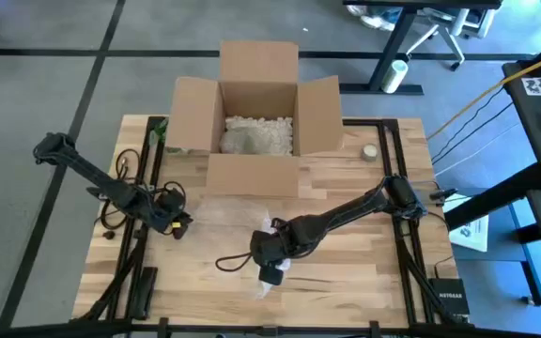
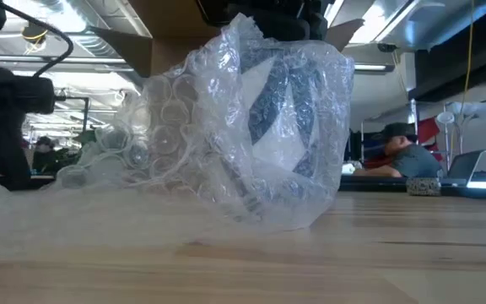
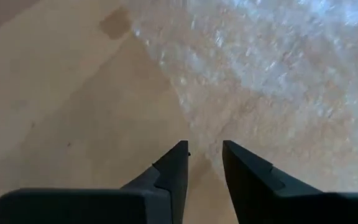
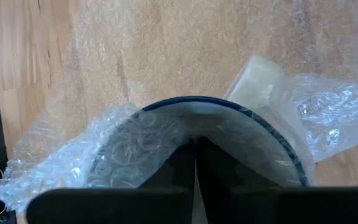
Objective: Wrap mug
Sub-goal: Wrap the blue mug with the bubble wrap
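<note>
A blue-and-white mug [image 2: 287, 105] sits inside a crumpled bundle of clear bubble wrap [image 2: 184, 127] near the table's front middle. My right gripper [image 1: 270, 270] comes at it from above, fingers shut, reaching into the mug's mouth past its blue rim [image 4: 197, 101]. The bundle's lower end [image 2: 285, 221] is down at the tabletop. More of the wrap [image 1: 238, 214] lies flat on the wood behind it. My left gripper [image 1: 181, 223] hovers open at the left, its fingertips [image 3: 205, 149] above the flat wrap's edge [image 3: 278, 62], with nothing between them. My right gripper has its shut fingers [image 4: 196, 149] inside the mug's mouth, pointing down into it, with bubble wrap [image 4: 129, 143] bunched over the opening beside them. I cannot tell whether a layer of wrap lies between the fingers. The mug stands tilted in the bundle.
An open cardboard box [image 1: 256, 117] holding packing peanuts stands at the table's far middle. A small roll of tape [image 1: 370, 151] lies to its right. Bare wood lies at the front left and front right. Beyond the table a person sits at a desk [image 2: 403, 156].
</note>
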Robot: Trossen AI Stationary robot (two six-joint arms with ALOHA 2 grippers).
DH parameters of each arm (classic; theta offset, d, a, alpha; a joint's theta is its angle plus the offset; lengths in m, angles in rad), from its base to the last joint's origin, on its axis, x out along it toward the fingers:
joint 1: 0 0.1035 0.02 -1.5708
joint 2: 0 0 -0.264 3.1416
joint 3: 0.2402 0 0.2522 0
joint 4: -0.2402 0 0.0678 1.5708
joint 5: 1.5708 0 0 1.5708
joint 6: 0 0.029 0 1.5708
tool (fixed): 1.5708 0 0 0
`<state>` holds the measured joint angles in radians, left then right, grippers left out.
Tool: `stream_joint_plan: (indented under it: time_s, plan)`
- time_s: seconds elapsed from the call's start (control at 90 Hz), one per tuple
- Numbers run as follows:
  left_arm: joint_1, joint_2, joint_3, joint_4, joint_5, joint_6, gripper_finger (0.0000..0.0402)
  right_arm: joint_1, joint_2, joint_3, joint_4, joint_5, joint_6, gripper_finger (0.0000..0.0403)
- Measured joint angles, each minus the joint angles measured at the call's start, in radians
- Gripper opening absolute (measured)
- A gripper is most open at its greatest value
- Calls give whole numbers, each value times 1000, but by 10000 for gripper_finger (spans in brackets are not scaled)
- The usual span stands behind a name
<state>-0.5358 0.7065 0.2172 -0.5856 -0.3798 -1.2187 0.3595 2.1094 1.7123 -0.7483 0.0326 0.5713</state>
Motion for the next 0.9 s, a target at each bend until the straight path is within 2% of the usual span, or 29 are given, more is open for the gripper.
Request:
stream_joint_plan:
  time_s: [0.111,0.211,0.278,0.367,0.6,0.789,0.9]
  plan:
    - [0,53,0,6,38,-27,73,0,0,0,0,0,0,0]
    - [0,97,0,49,57,-26,41,0,0,0,0,0,0,0]
    - [-1,128,-1,132,89,1,14,0,0,0,0,0,0,0]
    - [0,175,-2,256,113,44,3,0,0,0,0,0,0,0]
    - [0,363,-1,591,142,140,0,0,0,0,9,0,0,0]
    - [14,482,-1,937,126,314,0,0,0,0,26,-1,0,0]
    - [41,527,-1,1063,125,396,0,0,0,0,25,-1,0,0]
